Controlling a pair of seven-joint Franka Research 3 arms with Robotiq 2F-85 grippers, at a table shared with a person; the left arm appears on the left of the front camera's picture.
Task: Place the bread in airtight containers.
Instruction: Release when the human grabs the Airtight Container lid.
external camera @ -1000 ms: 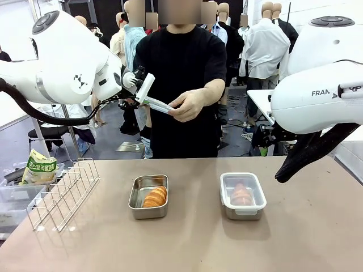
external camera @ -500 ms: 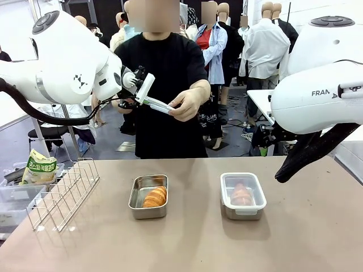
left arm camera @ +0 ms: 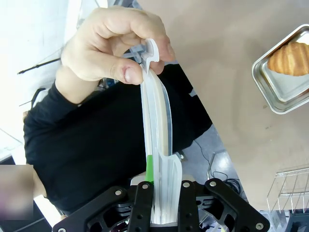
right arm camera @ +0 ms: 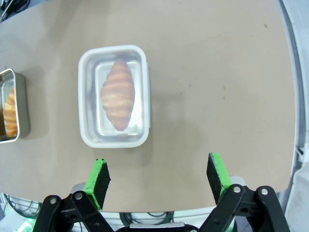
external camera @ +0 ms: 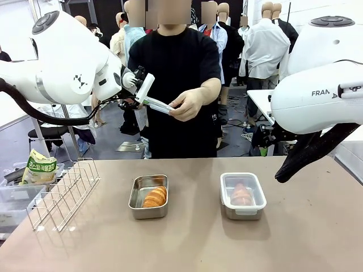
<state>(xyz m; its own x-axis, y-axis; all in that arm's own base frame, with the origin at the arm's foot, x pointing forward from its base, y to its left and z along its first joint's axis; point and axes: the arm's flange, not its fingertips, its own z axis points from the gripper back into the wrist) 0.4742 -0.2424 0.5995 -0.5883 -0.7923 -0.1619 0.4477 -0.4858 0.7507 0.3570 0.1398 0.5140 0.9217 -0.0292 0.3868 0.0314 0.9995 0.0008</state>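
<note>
Nothing has moved: my left gripper (left arm camera: 161, 212) still pinches the translucent white-rimmed plastic lid (left arm camera: 157, 145) that the person's hand (left arm camera: 108, 43) holds beyond my jaws. My right gripper (right arm camera: 158, 180) stays spread; ahead of it one croissant-shaped roll (right arm camera: 117, 94) sits sealed, while the roll in the open steel tub (external camera: 148, 196) awaits covering.

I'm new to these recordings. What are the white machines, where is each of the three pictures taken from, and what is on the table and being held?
The white machines are two robot arms at a table, facing a person. The front view looks across the table from between the arms. The other two come from cameras on the arms' wrists, looking along each gripper's fingers.

On the table sit two steel containers. The open container holds a croissant. The closed container has its lid on over a second croissant. A wire rack stands at the left.

The left gripper is shut on a translucent lid, and the person's hand pinches its other end. The right gripper is open, holding nothing, above the closed container.
</note>
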